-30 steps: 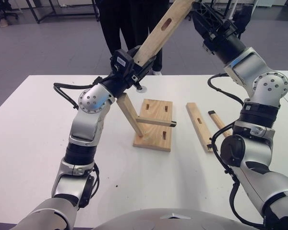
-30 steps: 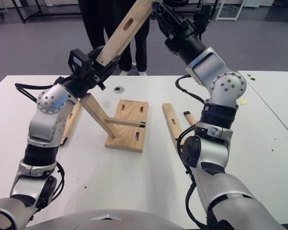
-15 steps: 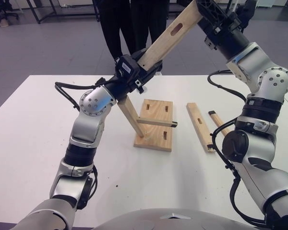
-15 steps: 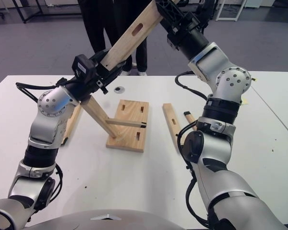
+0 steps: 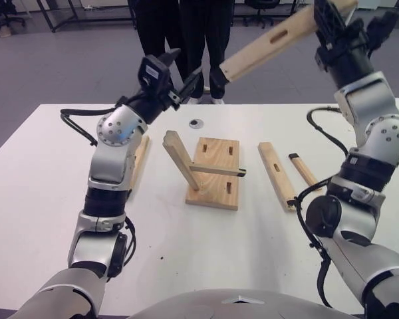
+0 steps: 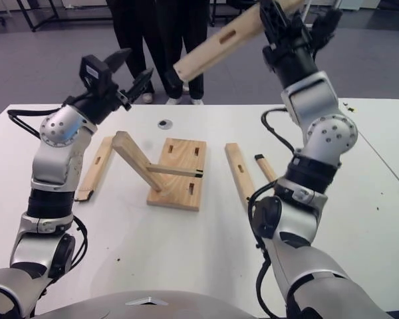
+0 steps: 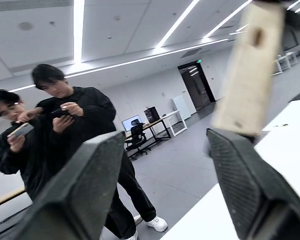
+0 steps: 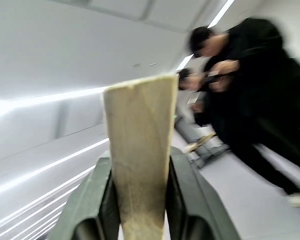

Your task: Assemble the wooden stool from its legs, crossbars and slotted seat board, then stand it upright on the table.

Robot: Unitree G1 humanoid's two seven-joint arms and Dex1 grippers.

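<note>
We read this as a lab or open office: a white table (image 5: 40,173), grey floor (image 5: 66,66), ceiling strip lights (image 7: 80,30), a desk (image 7: 160,121) with monitor (image 7: 131,121), and a swivel chair (image 7: 137,139).

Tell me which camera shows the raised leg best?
The left eye view, like the right eye's: the leg shows nearly whole, slot included, in the right end effector. The left wrist view catches its free end; the right wrist view, the clamped part.

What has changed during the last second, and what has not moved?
The left gripper let go of the raised leg and now stands open. The right gripper, shut on it, swung it toward the robot's right. The seat board on the table stayed put.
</note>
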